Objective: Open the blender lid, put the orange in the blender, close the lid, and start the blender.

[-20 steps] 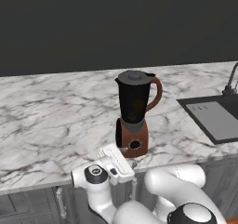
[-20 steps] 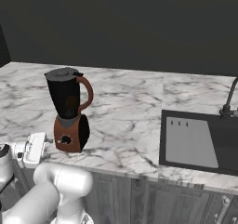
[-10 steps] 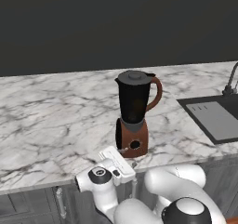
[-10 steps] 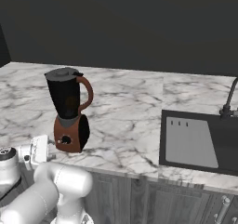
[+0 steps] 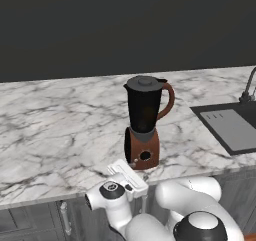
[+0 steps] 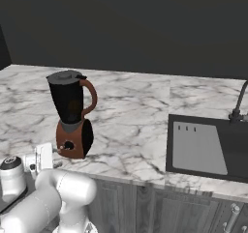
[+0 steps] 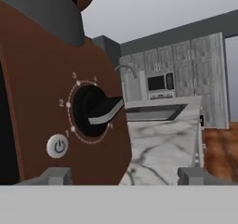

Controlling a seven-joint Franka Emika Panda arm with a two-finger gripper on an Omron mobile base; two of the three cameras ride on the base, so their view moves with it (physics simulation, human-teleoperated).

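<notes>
The blender [image 5: 145, 122] stands on the marble counter, and the blender lid [image 5: 145, 81] sits on its dark jar. A dim orange patch shows through the jar wall [image 6: 73, 106]; I cannot tell if it is the orange. My gripper [image 7: 125, 176] is open, low at the counter's front edge, close in front of the brown base. The round black dial [image 7: 95, 111] and a white power button [image 7: 57, 146] face it, with nothing between the fingertips [image 7: 56, 175]. From the base cameras the gripper [image 5: 134, 169] [image 6: 54, 152] sits just before the blender [image 6: 72, 113].
A dark sink [image 5: 232, 127] with a tap [image 6: 237, 106] is set into the counter [image 5: 50, 130] to the right of the blender. Grey cabinet fronts [image 6: 160, 208] run below the counter edge. Bare marble spreads left of and behind the blender.
The hand has dropped a little and edged closer to the blender's base. The blender and its lid have not moved.
</notes>
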